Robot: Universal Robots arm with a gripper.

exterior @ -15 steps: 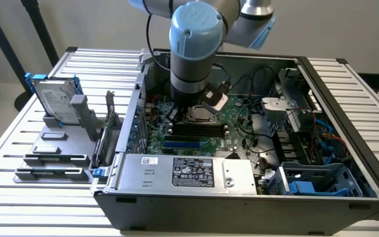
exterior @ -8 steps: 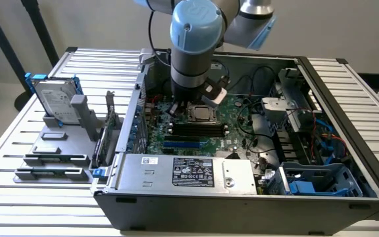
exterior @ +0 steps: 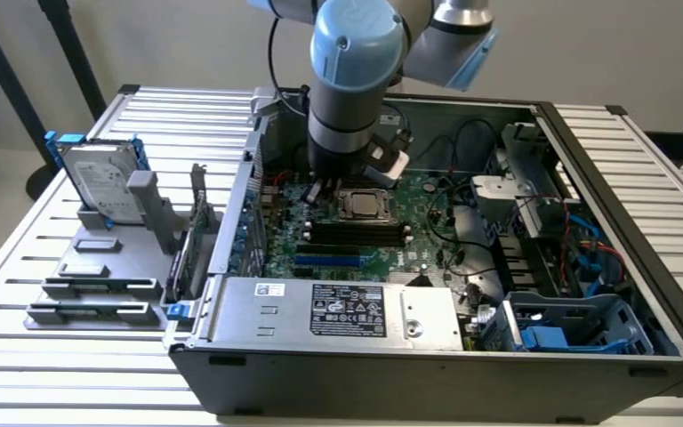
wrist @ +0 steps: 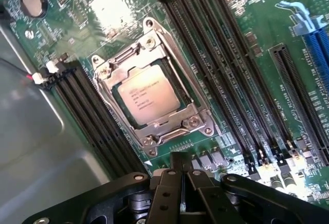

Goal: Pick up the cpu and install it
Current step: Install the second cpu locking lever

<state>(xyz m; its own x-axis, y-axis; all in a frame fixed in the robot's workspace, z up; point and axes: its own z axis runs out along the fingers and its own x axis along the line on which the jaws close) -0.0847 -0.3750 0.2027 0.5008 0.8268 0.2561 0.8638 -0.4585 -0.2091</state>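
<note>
The cpu (wrist: 148,100) lies seated in the motherboard socket (wrist: 154,147), so installing looks nearly done; the hand (wrist: 181,175), pressed together and empty, hovers just beside it, needing a clean retreat upward

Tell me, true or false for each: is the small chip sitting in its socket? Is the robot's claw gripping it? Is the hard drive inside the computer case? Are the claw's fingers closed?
1. The cpu sits in the socket on the motherboard. True.
2. The gripper holds the cpu. False: it is apart from the chip, holding nothing.
3. The hard drive is inside the computer case. False: it stands in a grey holder outside, at the exterior view's left.
4. The gripper is shut. True.
</note>
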